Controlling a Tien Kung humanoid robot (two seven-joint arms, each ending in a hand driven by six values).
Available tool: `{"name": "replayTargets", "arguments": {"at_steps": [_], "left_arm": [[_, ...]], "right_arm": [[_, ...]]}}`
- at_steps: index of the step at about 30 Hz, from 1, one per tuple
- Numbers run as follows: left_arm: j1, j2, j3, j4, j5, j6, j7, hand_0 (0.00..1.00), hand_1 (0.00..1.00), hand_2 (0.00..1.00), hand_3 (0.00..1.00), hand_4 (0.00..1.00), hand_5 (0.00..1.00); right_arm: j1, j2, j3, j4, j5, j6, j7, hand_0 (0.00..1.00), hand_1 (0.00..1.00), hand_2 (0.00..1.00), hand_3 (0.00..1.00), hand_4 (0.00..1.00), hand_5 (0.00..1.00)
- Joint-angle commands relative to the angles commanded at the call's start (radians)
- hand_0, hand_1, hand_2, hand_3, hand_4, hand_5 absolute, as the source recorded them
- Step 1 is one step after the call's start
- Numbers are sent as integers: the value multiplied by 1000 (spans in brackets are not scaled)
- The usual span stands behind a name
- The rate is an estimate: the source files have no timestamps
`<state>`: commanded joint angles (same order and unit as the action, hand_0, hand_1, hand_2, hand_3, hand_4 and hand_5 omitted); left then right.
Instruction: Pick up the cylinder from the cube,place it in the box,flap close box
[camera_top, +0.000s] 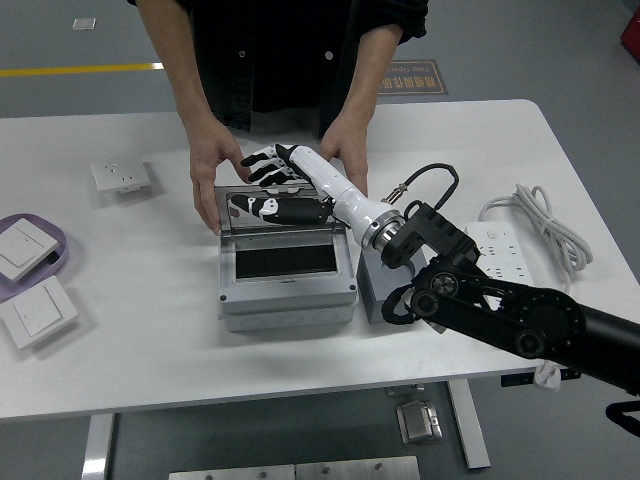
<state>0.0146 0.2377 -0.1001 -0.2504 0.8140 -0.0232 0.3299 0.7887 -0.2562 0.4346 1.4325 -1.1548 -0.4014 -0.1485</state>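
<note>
The grey box (287, 296) stands mid-table with its windowed lid (281, 207) raised upright at the far side. Its inside looks dark, and I cannot make out the cylinder in it. My right hand (264, 166), white with black finger segments, reaches over the lid's top edge with its fingers spread and nothing in them. A person at the far side holds the lid with one hand (211, 168) at its left end and the other (346, 158) at its right end. The grey cube (376, 290) sits right of the box, partly hidden behind my right wrist.
A white power strip (506, 264) with its coiled cable (545, 228) lies at the right. A wall socket (122, 177) sits at the far left. A purple tray (52, 262) holds a switch, with a second switch (38, 312) in front of it.
</note>
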Motion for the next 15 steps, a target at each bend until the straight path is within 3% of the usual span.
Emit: {"name": "replayTargets", "arguments": {"at_steps": [3,15], "left_arm": [[-1,1,-1,-1,1,0,0,636,621,541,627,707,341],[-5,1,-2,-4,4,-1,2,635,620,541,627,707,339]], "right_arm": [[16,7,-4,-45,-5,-1,3,718,637,656,678,789,418],[29,7,-12,-69,-12,-9,9,721,634,644,671,755,401]]}}
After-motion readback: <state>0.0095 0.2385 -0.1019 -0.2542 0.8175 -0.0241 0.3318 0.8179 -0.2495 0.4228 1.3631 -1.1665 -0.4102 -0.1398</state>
